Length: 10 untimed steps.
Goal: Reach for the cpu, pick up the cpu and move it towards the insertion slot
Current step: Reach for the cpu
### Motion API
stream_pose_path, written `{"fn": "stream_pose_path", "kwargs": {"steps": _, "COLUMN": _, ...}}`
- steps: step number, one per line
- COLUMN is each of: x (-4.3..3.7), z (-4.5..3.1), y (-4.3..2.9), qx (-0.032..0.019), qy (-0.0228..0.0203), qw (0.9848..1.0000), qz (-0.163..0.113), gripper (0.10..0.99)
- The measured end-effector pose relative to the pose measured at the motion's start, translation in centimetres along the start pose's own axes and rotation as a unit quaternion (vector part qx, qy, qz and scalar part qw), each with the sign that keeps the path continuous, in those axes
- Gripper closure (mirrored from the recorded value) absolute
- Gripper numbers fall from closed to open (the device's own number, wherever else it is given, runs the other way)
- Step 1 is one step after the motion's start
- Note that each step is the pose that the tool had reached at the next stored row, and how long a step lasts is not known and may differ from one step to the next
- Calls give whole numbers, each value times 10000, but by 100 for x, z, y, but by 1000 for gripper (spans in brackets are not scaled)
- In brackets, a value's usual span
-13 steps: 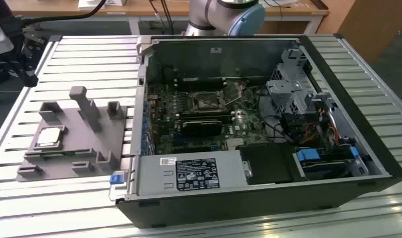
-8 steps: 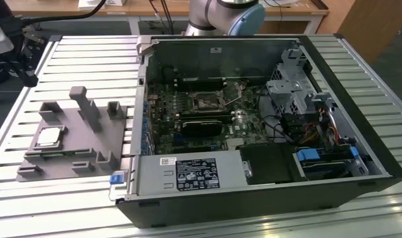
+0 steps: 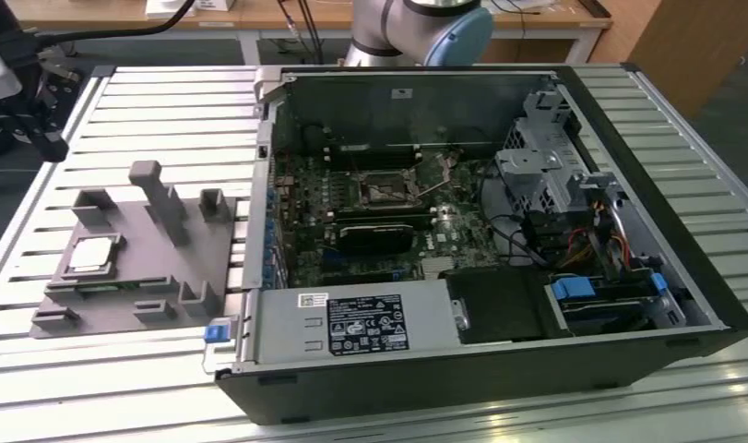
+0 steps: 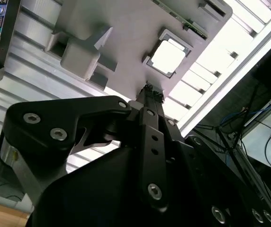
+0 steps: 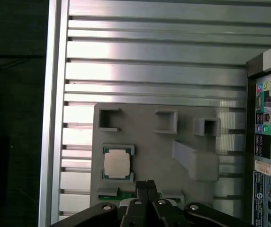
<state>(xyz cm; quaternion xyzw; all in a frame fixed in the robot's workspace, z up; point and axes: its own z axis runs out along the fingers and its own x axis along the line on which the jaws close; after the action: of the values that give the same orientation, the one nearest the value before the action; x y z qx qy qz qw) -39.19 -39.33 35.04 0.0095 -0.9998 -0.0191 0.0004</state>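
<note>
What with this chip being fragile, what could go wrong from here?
The jaws stand shut beside the cpu, over the grey fixture; descending like that would likely hit the fixture rather than straddle the chip.
The cpu sits in a framed seat, so a skewed grip might tilt or jam it.
The insertion slot lies inside the case, behind its wall; a low carry could clip that wall.

The gripper hangs empty, its jaws pressed together.
</note>
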Motion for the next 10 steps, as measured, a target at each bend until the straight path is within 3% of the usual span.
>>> {"fn": "stream_pose_path", "kwargs": {"steps": 6, "x": 80, "z": 0, "y": 1, "qx": 0, "qy": 0, "qw": 10000, "qz": 0, "gripper": 980}}
{"fn": "stream_pose_path", "kwargs": {"steps": 10, "x": 177, "z": 2, "y": 6, "qx": 0, "qy": 0, "qw": 10000, "qz": -1, "gripper": 980}}
